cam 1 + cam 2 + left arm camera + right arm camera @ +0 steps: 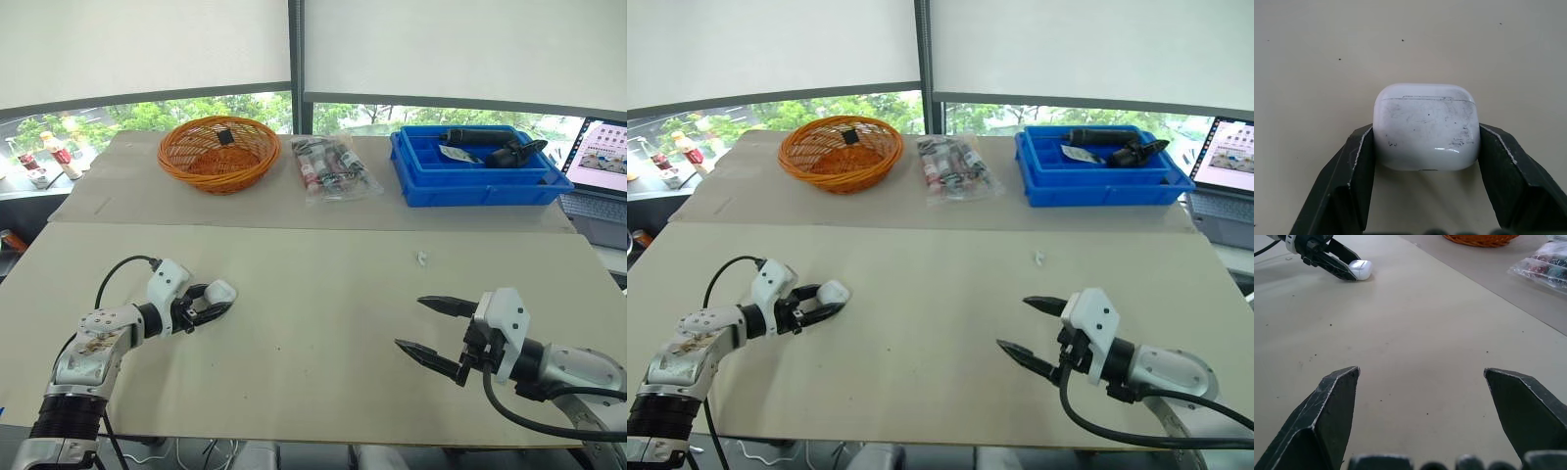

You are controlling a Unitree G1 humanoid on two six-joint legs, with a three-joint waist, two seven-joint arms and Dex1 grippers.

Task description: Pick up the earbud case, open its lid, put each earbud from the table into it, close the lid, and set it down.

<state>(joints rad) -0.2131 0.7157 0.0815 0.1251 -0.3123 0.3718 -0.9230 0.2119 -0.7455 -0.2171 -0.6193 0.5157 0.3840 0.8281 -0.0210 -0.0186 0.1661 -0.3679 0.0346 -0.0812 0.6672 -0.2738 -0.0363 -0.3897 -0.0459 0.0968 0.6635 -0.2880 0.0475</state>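
Note:
The white earbud case (1426, 128) rests on the beige table (313, 294) at the front left, scuffed, its lid shut. My left gripper (217, 300) is shut on it, one black finger pressed against each side. A small white earbud (422, 258) lies on the table to the right of centre. My right gripper (409, 322) stands open near the front right, nearer the front edge than the earbud, with nothing between its fingers. In the right wrist view, the left gripper and the case (1360, 269) lie far across the table.
An orange wicker basket (218, 152) stands at the back left. Beside it lies a clear bag of small items (333, 166), then a blue bin (475, 176) holding dark tools. A laptop (600, 157) sits off the far right edge.

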